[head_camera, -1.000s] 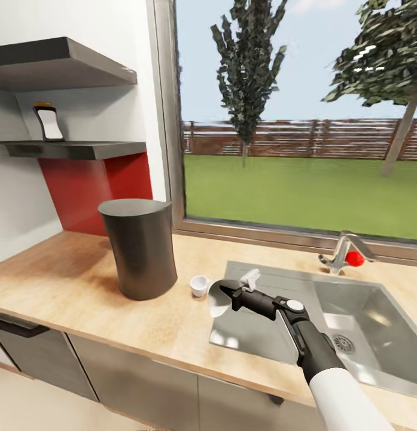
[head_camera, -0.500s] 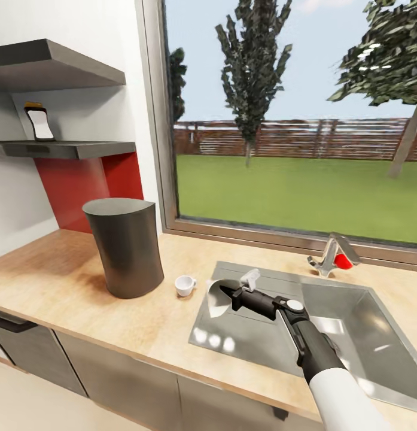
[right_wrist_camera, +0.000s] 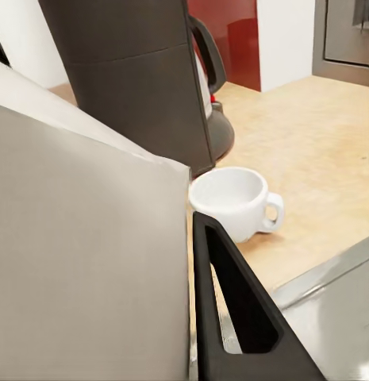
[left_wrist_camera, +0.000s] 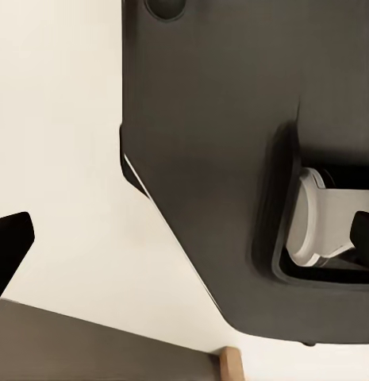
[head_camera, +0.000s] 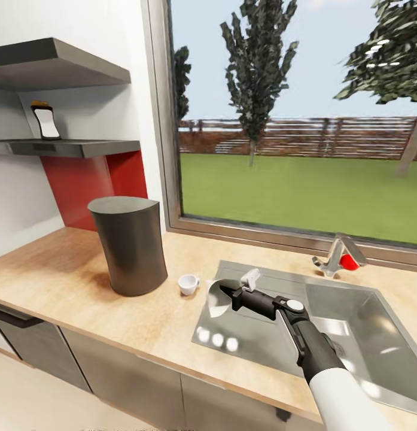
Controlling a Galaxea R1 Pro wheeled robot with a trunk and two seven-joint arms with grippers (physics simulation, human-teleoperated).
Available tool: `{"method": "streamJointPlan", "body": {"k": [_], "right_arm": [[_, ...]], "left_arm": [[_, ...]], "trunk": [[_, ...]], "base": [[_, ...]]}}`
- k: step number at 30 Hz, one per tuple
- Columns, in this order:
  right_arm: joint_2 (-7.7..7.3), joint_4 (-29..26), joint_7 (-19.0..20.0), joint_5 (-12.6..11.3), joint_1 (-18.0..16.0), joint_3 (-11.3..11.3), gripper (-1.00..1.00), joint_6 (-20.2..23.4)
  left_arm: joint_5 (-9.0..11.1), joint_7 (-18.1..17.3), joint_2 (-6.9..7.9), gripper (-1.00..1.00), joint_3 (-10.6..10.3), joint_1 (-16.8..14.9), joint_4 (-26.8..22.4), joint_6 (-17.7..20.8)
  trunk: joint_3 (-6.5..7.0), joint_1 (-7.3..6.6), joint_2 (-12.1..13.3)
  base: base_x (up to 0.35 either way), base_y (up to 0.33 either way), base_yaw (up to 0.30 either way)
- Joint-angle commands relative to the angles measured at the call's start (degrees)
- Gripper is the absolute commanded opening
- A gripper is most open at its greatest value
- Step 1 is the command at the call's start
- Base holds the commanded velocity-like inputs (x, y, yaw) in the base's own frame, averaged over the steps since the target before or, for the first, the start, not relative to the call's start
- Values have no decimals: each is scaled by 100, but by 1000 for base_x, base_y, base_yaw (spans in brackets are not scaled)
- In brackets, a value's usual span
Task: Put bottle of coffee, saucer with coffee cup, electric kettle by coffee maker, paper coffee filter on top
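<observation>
1. Right now, right gripper point(head_camera: 230, 295) clenched on paper coffee filter point(head_camera: 218, 299), over sink point(head_camera: 274, 344) edge.
2. Beside coffee cup point(head_camera: 188, 284), near coffee maker point(head_camera: 130, 245).
3. Left gripper state: cannot tell.
4. Bottle of coffee point(head_camera: 46, 121) on shelf point(head_camera: 76, 147).

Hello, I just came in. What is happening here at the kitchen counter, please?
The robot's right gripper holds a white paper coffee filter above the sink's left end. The dark coffee maker stands on the countertop, with a white coffee cup just beside it, directly on the wood. From the right wrist, an electric kettle peeks out behind the coffee maker. The bottle of coffee is on the shelf. Nothing lies on top of the coffee maker yet.
</observation>
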Motion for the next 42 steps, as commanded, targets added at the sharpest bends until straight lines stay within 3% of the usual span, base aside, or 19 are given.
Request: {"method": "streamJointPlan", "body": {"k": [1,23,26,29,30,31,33,34,38,41,42], "right_arm": [[3,-6,22,-8,-5,-6,-100,52],[3,-17,9,3,-5,-50,-100,72],[-24,-330,-277,23,-182,-83,-100,1148],[-29,-729,-739,29,-758,-82,-100,2484],[-29,-776,-839,38,-1075,-79,-100,2838],[-30,-780,-862,43,-1182,-79,-100,2925],[-25,-625,-991,173,-2068,-77,-100,3623],[-1,-486,-1418,203,-2605,-81,-100,4390],[145,-309,-2207,196,-3487,-127,-100,5081],[434,591,-2409,194,-4392,-499,-100,5135],[469,886,-2449,196,-4623,-613,-100,5135]], "left_arm": [[14,13,-2,100,10,2,-12,-8],[14,13,13,100,-4,0,-12,-2],[14,13,44,100,-8,1,-4,4],[14,13,37,100,-8,5,-1,2],[14,13,38,100,-10,6,-1,1],[14,13,39,100,-11,7,-1,1],[10,7,49,100,-16,8,-1,1],[-3,5,41,100,-24,8,-1,1],[-25,4,40,100,-46,8,-1,1],[-12,4,51,100,-28,8,5,1],[-5,4,51,100,-19,8,6,1]], "trunk": [[-18,4,-13],[-115,4,-13],[-115,4,-13],[-115,4,-13],[-115,4,-13],[-115,4,-13],[-115,4,-13],[-115,4,-13],[-115,4,-13],[-115,4,-13],[-115,4,-13]], "base": [[0,0,131],[0,0,108],[0,0,1],[0,0,0],[0,0,0],[0,0,0],[0,0,0],[0,0,0],[0,0,0],[0,0,0],[0,0,0]]}}
